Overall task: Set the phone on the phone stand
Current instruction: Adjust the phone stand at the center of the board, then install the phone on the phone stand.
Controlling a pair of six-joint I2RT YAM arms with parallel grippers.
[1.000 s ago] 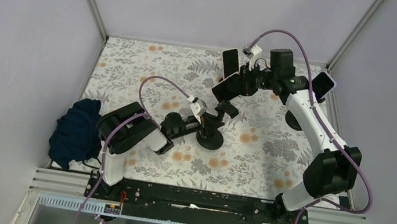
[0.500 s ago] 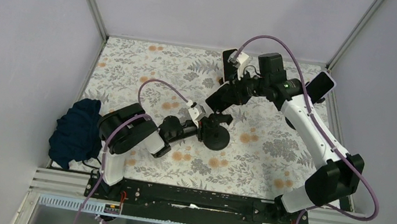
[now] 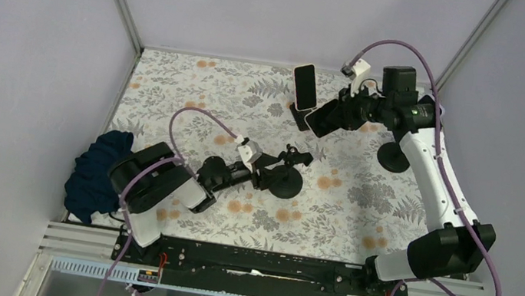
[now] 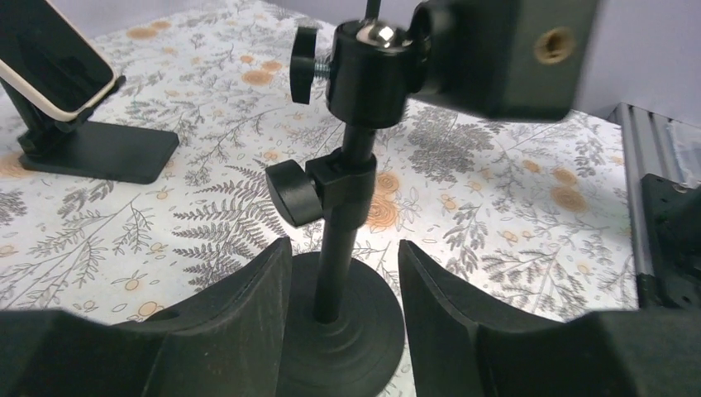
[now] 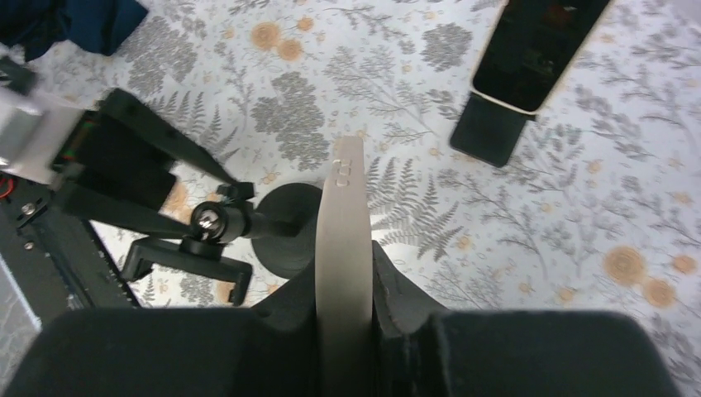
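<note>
Phone (image 3: 322, 118): overhead, it is up in the air beyond the phone stand (image 3: 283, 185), slightly to its right, pinched in the right gripper (image 3: 335, 114). It rides high, I'd say, so it can come down onto the clamp.
Left gripper (image 3: 267, 178): low at the stand's near-left side, likely there to steady it for the drop-in.
Other phone (image 3: 304, 86): propped upright well behind the stand, no part of this job.
Blue cloth (image 3: 97, 171): heaped far to the stand's left.
Left fingers (image 4: 240, 322): on the left wrist camera they are spread either side of the post (image 4: 339, 240), with a gap on both sides. Nothing is held.
Clamp head (image 4: 496, 50): tilted atop the post, empty.
Flat mount (image 4: 99, 153): behind the post to its left, carrying that other phone.
Right fingers (image 5: 397, 298): on the right wrist camera they are closed hard on the phone, seen edge-on. Gripping the faces leaves the long sides free for the clamp, I reckon.
Bracket (image 5: 186, 266): below and left of the phone, nothing in it.
</note>
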